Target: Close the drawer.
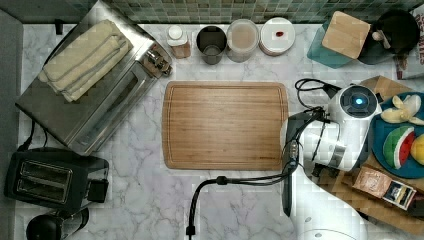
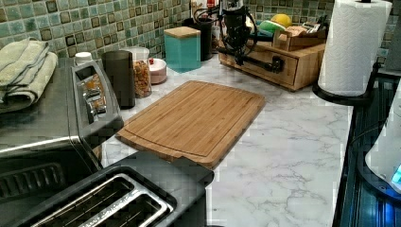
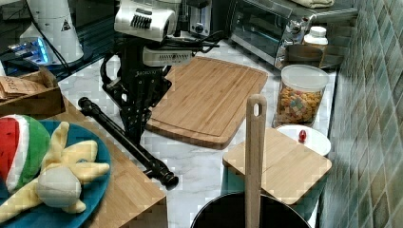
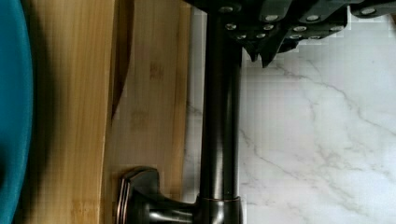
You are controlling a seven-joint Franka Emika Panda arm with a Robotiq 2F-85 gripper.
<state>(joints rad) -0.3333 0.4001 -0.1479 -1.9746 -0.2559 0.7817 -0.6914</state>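
Observation:
The drawer (image 4: 149, 93) is a light bamboo front under a bamboo top that carries a blue plate (image 4: 14, 112). A narrow shadowed gap shows between the front and the top's edge. A long dark bar handle (image 4: 219, 116) runs along the front and shows again as a handle (image 3: 123, 137) in the right view and a handle (image 2: 265, 64) in the left view. My gripper (image 4: 261, 58) points down on the counter side of the bar, right against it, fingers shut with nothing between them. The gripper (image 3: 134, 126) hangs over the bar's middle.
A light brown cutting board (image 1: 225, 125) lies mid-counter. A toaster oven (image 1: 95, 90), a toaster (image 1: 50, 180), jars (image 1: 242, 40) and a teal box (image 1: 340, 37) line the edges. A paper towel roll (image 2: 354, 47) stands near the drawer unit. Bare marble (image 1: 150, 200) lies in front of the board.

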